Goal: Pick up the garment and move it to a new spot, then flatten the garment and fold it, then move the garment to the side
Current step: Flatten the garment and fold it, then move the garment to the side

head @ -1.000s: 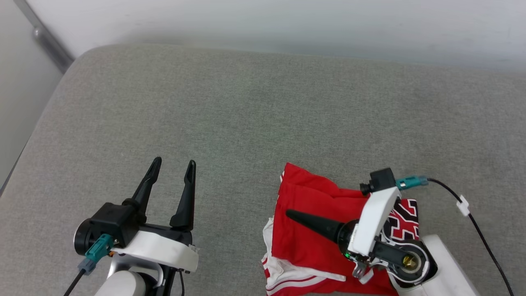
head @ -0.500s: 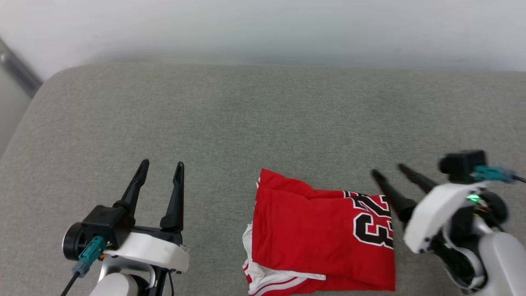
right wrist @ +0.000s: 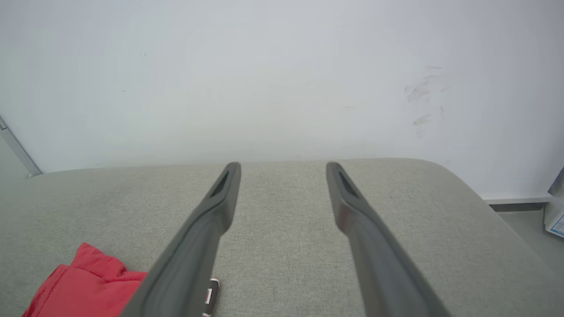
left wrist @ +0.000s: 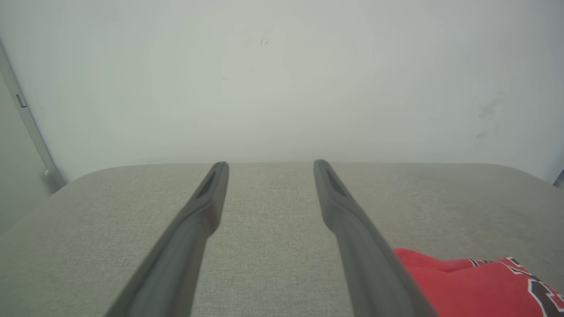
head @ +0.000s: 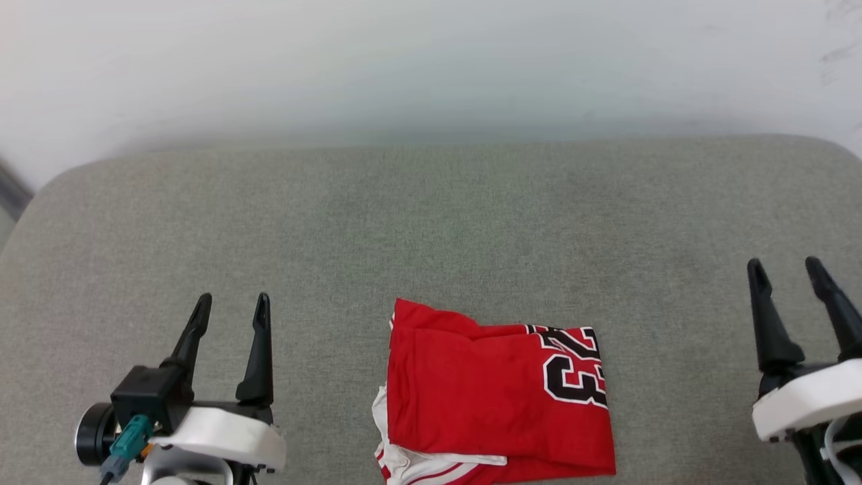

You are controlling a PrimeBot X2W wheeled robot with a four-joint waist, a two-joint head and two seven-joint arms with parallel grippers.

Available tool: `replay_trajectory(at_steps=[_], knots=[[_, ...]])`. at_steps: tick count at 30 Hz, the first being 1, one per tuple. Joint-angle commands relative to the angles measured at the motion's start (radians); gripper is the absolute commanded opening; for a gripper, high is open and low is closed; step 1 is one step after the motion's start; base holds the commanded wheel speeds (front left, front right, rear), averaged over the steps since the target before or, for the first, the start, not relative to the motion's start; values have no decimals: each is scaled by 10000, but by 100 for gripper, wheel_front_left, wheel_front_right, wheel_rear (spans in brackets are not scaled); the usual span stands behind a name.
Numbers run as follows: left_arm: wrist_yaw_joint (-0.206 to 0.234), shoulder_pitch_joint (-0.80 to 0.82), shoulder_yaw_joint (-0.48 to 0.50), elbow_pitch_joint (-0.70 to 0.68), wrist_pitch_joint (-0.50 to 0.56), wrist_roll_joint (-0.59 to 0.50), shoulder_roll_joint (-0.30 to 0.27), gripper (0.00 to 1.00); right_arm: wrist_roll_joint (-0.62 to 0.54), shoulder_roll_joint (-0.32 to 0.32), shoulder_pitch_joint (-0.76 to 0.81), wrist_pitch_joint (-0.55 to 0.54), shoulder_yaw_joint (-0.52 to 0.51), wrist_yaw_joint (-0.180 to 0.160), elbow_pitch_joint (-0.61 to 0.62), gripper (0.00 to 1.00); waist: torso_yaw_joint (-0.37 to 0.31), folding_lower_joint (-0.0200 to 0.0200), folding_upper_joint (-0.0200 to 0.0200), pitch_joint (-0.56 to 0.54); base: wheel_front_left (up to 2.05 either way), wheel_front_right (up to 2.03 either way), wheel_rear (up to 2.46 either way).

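The garment (head: 495, 394) lies folded at 6 o'clock on the grey cushion (head: 431, 215), "23" facing up. The left gripper (head: 232, 304) at 8 o'clock and the right gripper (head: 784, 267) at 4 o'clock are both parted, holding nothing, well apart from the cloth. A pale wall (head: 431, 67) runs along 12 o'clock.

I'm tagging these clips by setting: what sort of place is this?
Probably an indoor test room rather than a lived-in home. A grey fabric-covered padded surface with rounded corners sits against a bare, scuffed white wall, and a folded red jersey lies on the padding.
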State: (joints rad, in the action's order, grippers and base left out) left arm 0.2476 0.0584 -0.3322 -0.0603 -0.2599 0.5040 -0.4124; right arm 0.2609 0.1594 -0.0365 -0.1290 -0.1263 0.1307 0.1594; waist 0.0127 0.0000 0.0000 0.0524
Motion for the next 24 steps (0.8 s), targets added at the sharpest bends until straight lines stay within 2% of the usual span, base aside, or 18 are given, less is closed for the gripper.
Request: replay_trajectory(at_steps=[1,12,24], knots=[[65,-191,37,-22,-60,-58,-62,100,-83,-88,222,114,29,0,72,100,-78,0,0,-217,0,0,0],[338,-1245,-53,-157,-61,-144,-240,100,-375,-502,1459,428,464,0,260,100,-16,0,0,-817,0,0,0],[232,-985,-112,-108,-64,-101,-116,100,-358,-634,1649,-14,363,0,676,100,117,0,0,-666,0,0,0]])
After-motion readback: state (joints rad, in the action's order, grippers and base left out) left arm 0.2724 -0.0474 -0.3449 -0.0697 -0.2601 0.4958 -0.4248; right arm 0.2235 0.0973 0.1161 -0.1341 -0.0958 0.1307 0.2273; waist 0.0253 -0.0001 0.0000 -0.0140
